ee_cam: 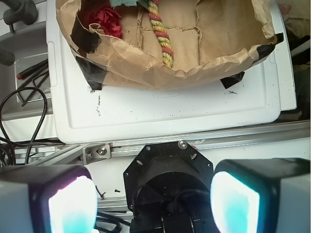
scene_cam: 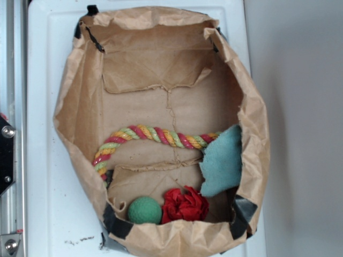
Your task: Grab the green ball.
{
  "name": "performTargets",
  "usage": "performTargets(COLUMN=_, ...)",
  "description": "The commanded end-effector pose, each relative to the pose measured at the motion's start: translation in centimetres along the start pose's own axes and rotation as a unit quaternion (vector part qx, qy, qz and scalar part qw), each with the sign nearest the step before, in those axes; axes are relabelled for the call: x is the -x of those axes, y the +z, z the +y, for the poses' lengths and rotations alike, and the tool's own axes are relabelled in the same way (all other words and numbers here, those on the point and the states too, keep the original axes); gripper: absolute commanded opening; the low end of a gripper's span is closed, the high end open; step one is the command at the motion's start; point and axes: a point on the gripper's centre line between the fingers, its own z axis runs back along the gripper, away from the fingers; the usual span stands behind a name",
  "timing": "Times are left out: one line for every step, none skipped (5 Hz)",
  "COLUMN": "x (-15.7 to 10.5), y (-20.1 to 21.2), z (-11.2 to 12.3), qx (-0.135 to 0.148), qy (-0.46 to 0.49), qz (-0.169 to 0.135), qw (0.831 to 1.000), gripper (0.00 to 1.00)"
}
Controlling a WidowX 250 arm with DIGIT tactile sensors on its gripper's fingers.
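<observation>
Pincer (ee_cam: pixel 155 201) parked outside the paper bag (scene_cam: pixel 252 123), green ball (scene_cam: pixel 144 210) resting inside it

From the wrist view the pincer sits released, its two pale glowing fingers (ee_cam: pixel 72 206) spread wide with nothing between them, above a metal rail (ee_cam: pixel 204 141) and apart from the bag's near edge; the exterior view shows the ball on the bag floor in the lower corner, close against the taped rim and just beside the ruffled red fabric toy (scene_cam: pixel 185 205), with a teal-blue cloth (scene_cam: pixel 222 160) leaning along the right wall and a striped rope (scene_cam: pixel 150 138) arching across the middle, the bag itself standing on a white tray (scene_cam: pixel 43 80) on the worktop; the ball is not visible from the wrist view
</observation>
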Motion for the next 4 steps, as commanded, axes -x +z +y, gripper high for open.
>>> performTargets(x=0.0, y=0.0, z=0.0, qx=0.0, qy=0.0, qz=0.0, qw=1.0, gripper=1.0)
performTargets(x=-2.7, y=-0.1, z=-0.9, qx=0.018, qy=0.015, qz=-0.004, qw=1.0, gripper=1.0)
performTargets(x=-4.9, y=-0.1, z=-1.5, qx=0.029, qy=0.017, qz=-0.025, qw=0.999, gripper=1.0)
performTargets(x=-6.5, y=0.1, z=-2.1, qx=0.053, qy=0.018, qz=-0.034, qw=0.998, gripper=1.0)
